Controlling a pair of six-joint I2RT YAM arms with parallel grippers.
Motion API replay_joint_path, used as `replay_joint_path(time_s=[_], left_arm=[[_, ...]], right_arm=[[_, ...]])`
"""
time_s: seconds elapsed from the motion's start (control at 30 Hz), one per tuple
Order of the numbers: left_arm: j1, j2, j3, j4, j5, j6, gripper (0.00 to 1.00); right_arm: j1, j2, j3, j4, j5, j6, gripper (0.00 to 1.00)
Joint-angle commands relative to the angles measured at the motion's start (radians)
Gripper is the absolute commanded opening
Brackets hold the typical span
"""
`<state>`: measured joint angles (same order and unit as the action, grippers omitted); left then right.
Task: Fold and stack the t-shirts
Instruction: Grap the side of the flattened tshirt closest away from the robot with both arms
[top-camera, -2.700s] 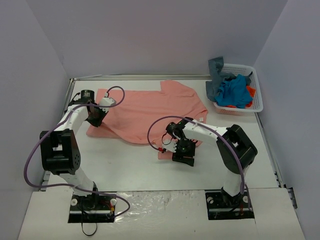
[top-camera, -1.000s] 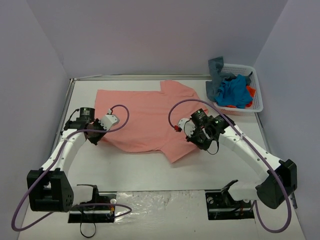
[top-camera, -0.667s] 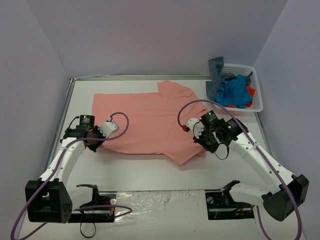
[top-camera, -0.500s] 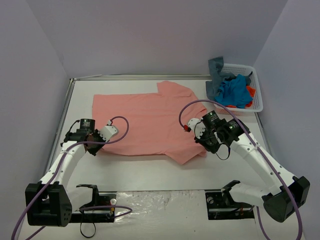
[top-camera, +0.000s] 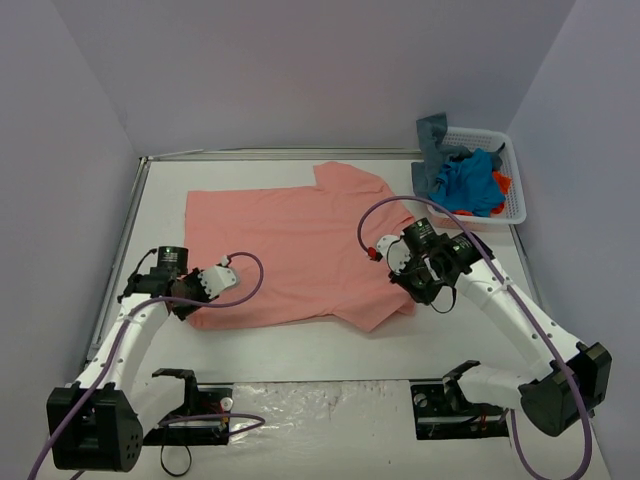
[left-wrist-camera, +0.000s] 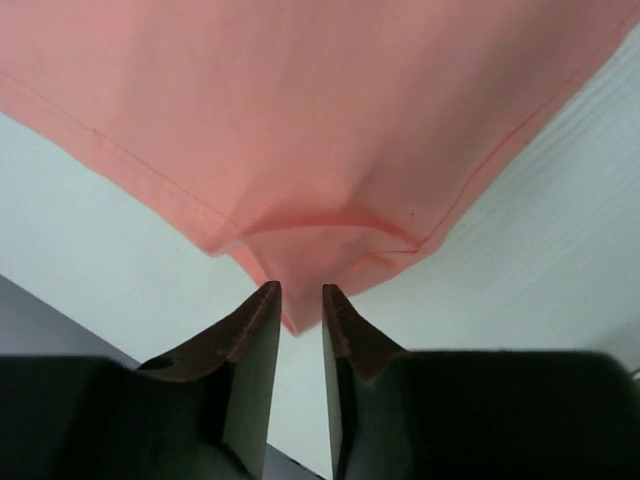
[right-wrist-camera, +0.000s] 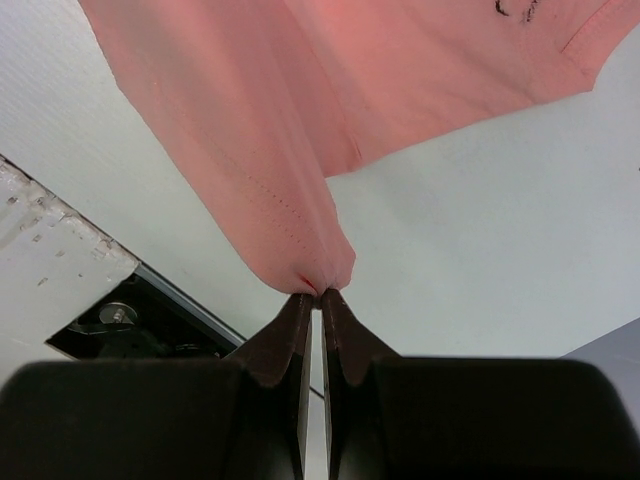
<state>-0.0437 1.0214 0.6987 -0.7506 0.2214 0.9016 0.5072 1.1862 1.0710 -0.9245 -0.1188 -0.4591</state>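
Seeing salmon-pink t-shirt lying lengthwise left-to-right, hem left; my right end effector pinches it, left end effector slightly spread.

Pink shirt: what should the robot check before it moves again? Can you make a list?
1. Right claw pinching the pink shirt: ok.
2. Left claw gripping its corner: not ok, jaws parted around the cloth.
3. Shirt flat on the table: not ok, bunched up at the right claw.
4. Other shirts out of the way in the basket: ok.
5. Hidden folds underneath: cannot tell.
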Motion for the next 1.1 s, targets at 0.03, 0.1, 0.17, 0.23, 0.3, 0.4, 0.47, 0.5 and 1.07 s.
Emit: replay_joint_path(time_s=[0.03,0.1,0.17,0.23,0.3,0.4,0.47,0.5,1.07], left_arm=[[0.013,0.003,-0.025,0.100,-0.076,0.126,0.18],[0.025,0.032,-0.019,0.137,-0.074,0.178,0.17],[0.034,0.080,-0.007,0.149,-0.074,0.218,0.17],[0.039,0.117,0.019,0.137,-0.074,0.258,0.18],[0.079,0.172,0.042,0.096,-0.059,0.278,0.20],[0.116,0.221,0.094,0.011,-0.025,0.315,0.23],[0.139,0.226,0.119,-0.058,-0.010,0.348,0.25],[0.145,0.223,0.123,-0.082,-0.004,0.362,0.27],[0.148,0.106,0.082,-0.360,0.084,0.520,0.59]], right_arm=[[-0.021,0.023,-0.014,-0.014,0.002,0.014,0.00],[-0.035,0.026,-0.022,-0.008,0.002,0.016,0.00],[-0.050,0.026,-0.025,-0.002,0.004,0.016,0.00],[-0.061,0.023,-0.025,-0.002,0.004,0.017,0.00],[-0.074,0.021,-0.026,-0.002,0.004,0.017,0.00],[-0.088,0.026,-0.026,0.000,0.004,0.017,0.00],[-0.093,0.032,-0.028,0.001,0.004,0.017,0.00],[-0.096,0.038,-0.028,0.003,0.004,0.017,0.00],[-0.125,0.113,-0.043,0.035,0.018,0.030,0.00]])
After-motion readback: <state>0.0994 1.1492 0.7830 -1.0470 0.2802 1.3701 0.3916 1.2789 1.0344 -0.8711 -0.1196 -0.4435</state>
